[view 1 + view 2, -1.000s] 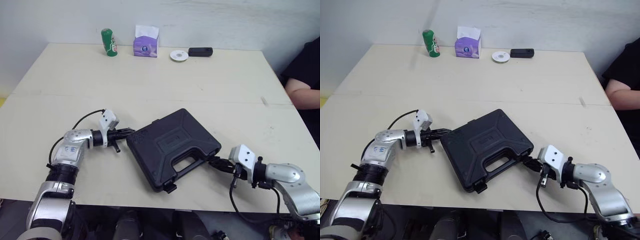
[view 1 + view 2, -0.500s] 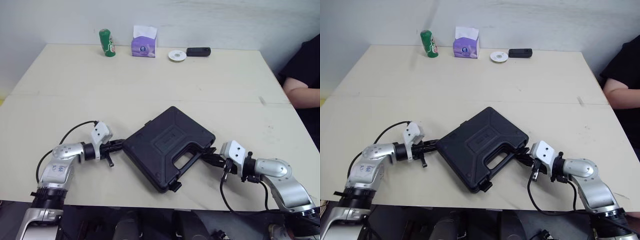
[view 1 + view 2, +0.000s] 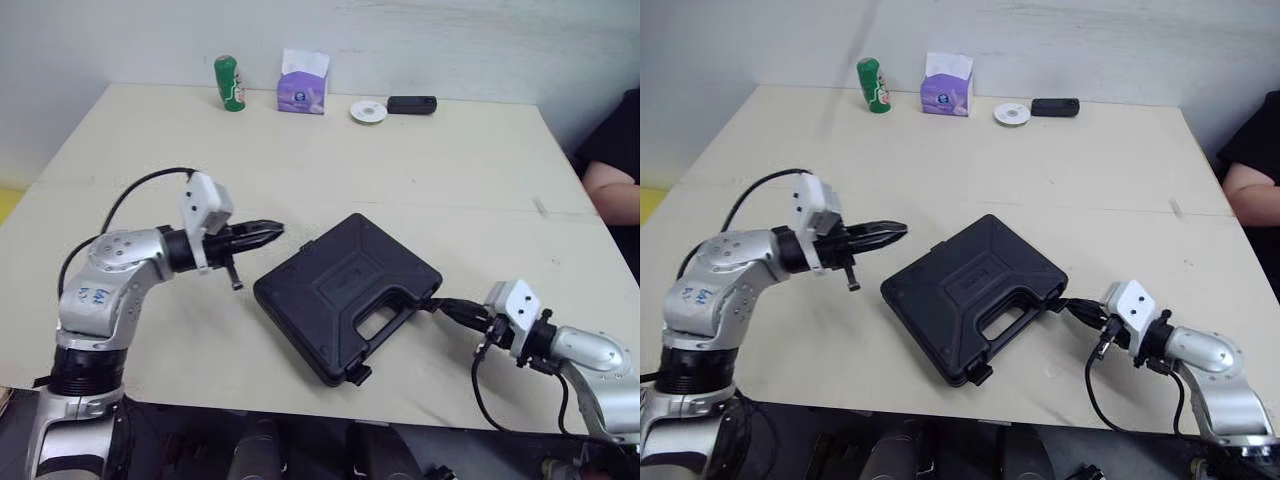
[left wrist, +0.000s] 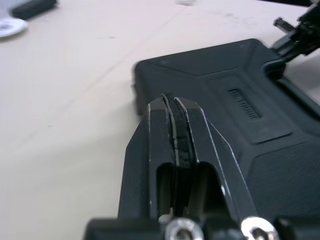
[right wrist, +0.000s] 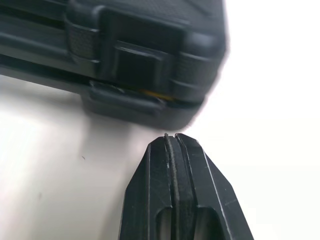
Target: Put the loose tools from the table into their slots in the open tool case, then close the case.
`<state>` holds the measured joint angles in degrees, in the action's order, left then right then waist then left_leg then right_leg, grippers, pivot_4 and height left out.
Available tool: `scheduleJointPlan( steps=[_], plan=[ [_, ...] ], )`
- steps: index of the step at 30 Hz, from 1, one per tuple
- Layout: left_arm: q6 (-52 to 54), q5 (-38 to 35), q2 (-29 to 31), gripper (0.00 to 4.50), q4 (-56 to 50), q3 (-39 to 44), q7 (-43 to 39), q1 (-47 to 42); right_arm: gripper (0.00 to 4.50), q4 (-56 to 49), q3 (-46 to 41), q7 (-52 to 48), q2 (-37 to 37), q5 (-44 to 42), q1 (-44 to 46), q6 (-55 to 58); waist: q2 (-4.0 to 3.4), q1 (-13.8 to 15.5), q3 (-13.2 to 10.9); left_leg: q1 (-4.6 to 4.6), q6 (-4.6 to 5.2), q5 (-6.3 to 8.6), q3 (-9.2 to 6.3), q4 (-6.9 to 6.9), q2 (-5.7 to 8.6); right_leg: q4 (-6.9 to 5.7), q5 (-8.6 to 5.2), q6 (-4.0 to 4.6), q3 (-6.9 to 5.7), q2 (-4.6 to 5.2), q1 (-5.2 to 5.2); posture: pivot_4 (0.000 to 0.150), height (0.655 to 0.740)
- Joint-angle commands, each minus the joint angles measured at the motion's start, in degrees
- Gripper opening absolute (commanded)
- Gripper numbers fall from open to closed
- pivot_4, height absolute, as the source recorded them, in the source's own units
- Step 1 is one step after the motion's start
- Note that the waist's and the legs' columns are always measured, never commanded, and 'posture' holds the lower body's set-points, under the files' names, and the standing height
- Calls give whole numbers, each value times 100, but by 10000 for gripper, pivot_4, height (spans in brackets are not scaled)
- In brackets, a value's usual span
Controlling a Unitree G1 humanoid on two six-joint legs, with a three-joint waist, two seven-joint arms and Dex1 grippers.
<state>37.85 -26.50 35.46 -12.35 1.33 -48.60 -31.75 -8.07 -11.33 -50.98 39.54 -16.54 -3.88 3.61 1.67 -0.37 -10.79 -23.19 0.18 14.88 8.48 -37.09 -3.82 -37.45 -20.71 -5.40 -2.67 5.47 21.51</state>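
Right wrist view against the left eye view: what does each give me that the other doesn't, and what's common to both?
Right wrist view: a close look at the latch on the tool case edge, a yellow sliver in the seam below it, and a gap between the fingertips and the case. Left eye view: the table layout, with the left gripper shut to the case's left, a green can, tissue box, white disc and black device along the far edge, and a person's arm. Both: the closed case and the shut right gripper pointing at its edge.

The embossed mark [image 4: 245, 104] on the tool case [image 3: 345, 290] lid cannot be read.
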Motion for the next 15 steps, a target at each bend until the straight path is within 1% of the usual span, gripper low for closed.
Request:
scheduleJointPlan(
  steps=[1, 3, 7, 11, 15],
  plan=[
    [434, -123, -290, 376, -113, -303, 192, -705, 0, -436, -525, 449, -201, -187, -196, -123, -1, 12, 0, 1, 0, -1, 1, 0, 0, -2, 0, 0, 0, -3, 0, 1500, 7400],
    [371, -5, -492, 376, 67, -670, 29, -1072, 0, -576, -669, 453, -251, -321, -382, -99, -1, 24, 0, 0, -1, -3, 0, 0, 3, -2, 0, 0, -1, -9, -1, 1500, 7400],
    [-67, 518, -931, 376, 841, -1508, -250, -1710, 0, -817, -713, 394, -288, -521, -675, 15, -2, 35, 0, 1, 2, -1, 8, 0, 12, 5, -3, -6, -3, -22, -4, 1500, 7400],
    [-379, 1017, -1646, 376, 1834, -2230, -413, -2389, 0, -1060, -549, 410, -341, -616, -859, 149, -3, 23, 0, 1, 5, -3, 11, -9, 13, 2, -3, -8, 1, -32, 0, 1500, 7400],
    [-956, 1498, -2236, 376, 2686, -2591, -367, -2589, 0, -1223, -442, 411, -371, -563, -1079, 183, -4, 23, 0, 0, 4, -4, 8, -7, 12, 4, -4, -8, 3, -37, 1, 1500, 7400]
  ],
)
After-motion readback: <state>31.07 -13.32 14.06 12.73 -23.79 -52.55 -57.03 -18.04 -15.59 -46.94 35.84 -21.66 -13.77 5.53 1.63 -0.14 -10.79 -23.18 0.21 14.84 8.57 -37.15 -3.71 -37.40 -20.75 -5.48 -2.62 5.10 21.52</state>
